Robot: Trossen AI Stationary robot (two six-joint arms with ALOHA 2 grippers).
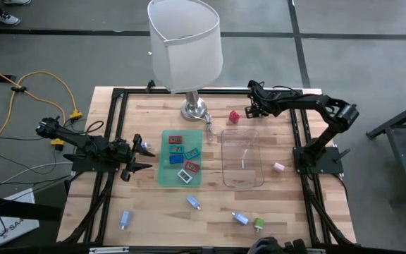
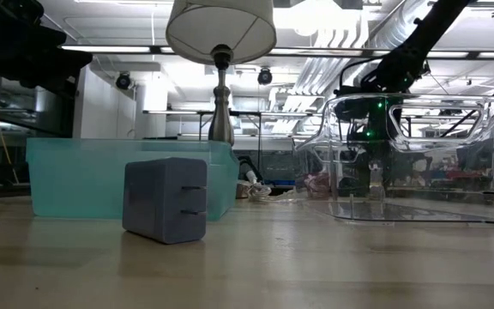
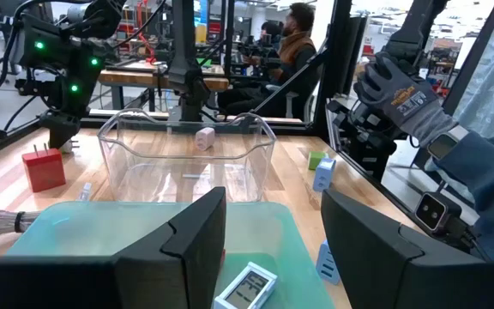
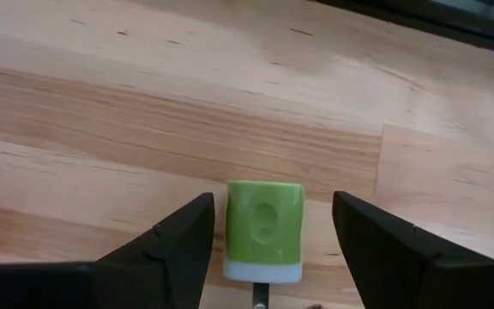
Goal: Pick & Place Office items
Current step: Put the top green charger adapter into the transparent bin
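Table (image 1: 287,204) bare beside green piece (image 4: 264,227) | right pincer (image 4: 273,206) open astride it | left pincer (image 3: 273,202) open at teal bin edge

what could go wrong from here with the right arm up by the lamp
The right gripper, open, hangs by the red piece, close to the lamp base and clear tray: a descent off line may nudge the piece or bump either. A person's gloved hand is near the green piece, risking contact.
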